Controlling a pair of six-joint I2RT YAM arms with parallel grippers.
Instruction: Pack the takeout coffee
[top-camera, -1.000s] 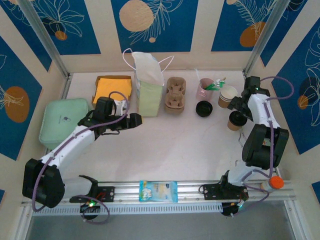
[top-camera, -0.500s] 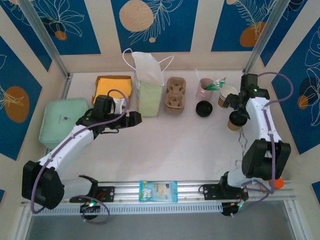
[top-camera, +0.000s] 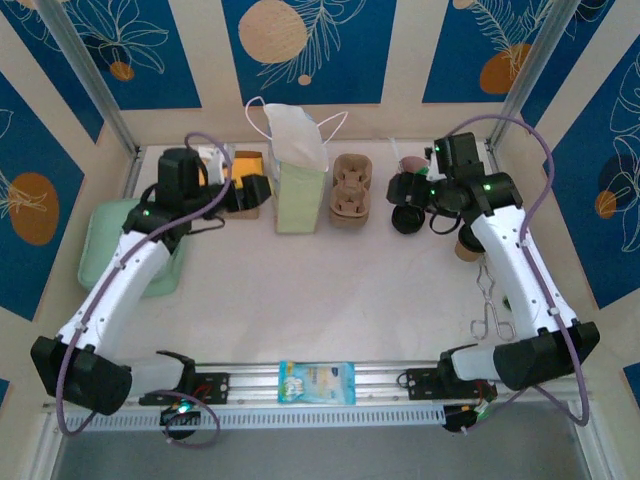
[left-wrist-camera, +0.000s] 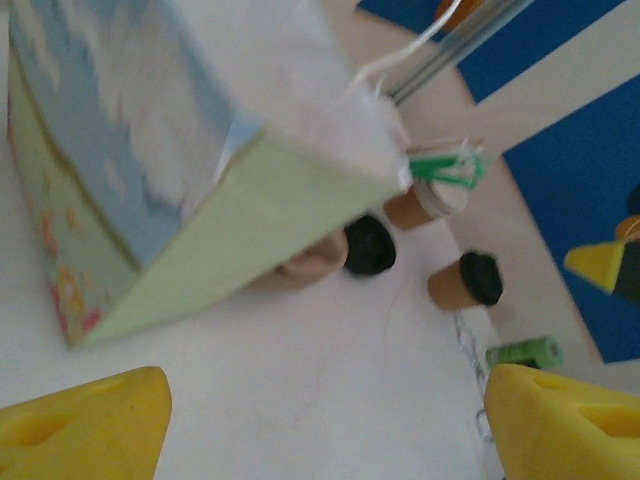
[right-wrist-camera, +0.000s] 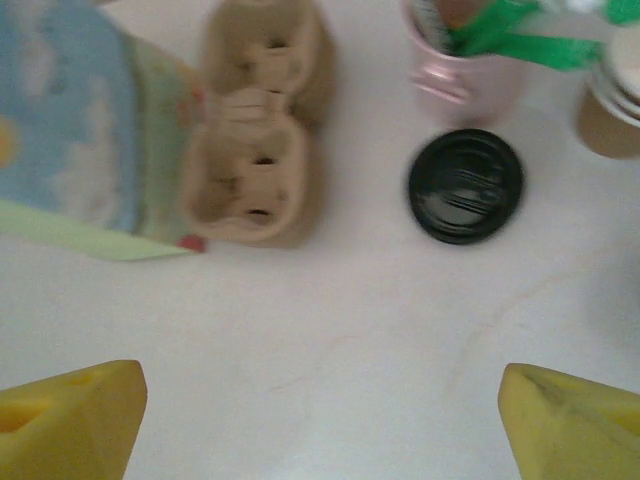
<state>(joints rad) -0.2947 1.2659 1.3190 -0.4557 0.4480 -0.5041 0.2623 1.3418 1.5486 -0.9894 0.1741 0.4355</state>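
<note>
Swung to the far edge of the tabletop (top-camera: 330, 285), left gripper (top-camera: 247, 192) and right gripper (top-camera: 408, 187) gape empty; the left wrist view catches the black-lidded brown kraft-paper cup (left-wrist-camera: 462, 283).

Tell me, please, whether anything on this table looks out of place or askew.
A loose black lid lies flat on the table beside the pink cup, capping nothing. A blue-white packet sits on the near rail, not on the table.

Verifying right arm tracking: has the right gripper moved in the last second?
Yes. The right gripper swung left, from beside the takeout coffee toward the cup carrier.
</note>
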